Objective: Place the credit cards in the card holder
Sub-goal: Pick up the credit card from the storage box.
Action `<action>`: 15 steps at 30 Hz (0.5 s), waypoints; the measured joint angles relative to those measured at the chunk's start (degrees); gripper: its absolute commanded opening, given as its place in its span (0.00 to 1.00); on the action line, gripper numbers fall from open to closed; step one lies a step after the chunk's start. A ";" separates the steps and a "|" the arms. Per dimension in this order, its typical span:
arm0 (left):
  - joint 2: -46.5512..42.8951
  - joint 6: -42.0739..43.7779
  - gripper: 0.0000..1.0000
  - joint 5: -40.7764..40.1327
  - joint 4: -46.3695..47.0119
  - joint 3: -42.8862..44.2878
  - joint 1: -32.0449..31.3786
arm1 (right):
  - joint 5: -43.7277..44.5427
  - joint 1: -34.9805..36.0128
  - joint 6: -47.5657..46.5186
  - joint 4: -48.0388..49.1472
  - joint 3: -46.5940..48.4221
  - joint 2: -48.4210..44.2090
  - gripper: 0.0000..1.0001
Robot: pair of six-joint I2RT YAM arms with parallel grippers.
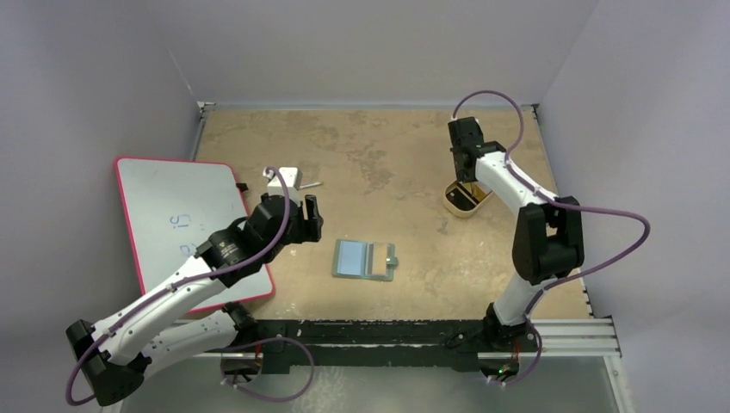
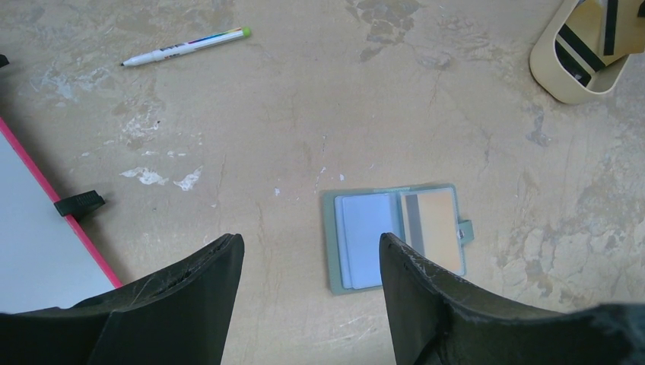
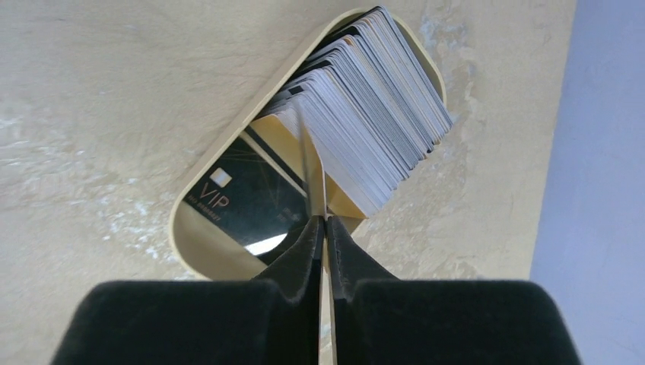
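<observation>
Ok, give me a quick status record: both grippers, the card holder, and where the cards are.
left gripper: open, empty, above the table facing the card holder
right gripper: shut on one card, held edge-on over the tray
card holder: lying open flat on the table
tray: holds the card stack and a black VIP card
other items: marker, whiteboard
</observation>
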 measured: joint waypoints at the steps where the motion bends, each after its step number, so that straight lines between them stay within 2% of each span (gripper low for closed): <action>1: 0.04 0.00 0.64 0.00 0.00 0.00 0.00 | -0.92 0.00 0.09 -0.09 -0.02 -0.59 0.00; 9: 2.01 -0.63 0.58 0.11 0.02 0.00 0.00 | -7.26 -0.02 1.49 -0.68 -0.44 -4.44 0.00; 15: 5.14 -3.58 0.54 1.07 0.66 -0.35 0.00 | -12.28 -0.02 3.48 -2.23 -0.66 -10.58 0.00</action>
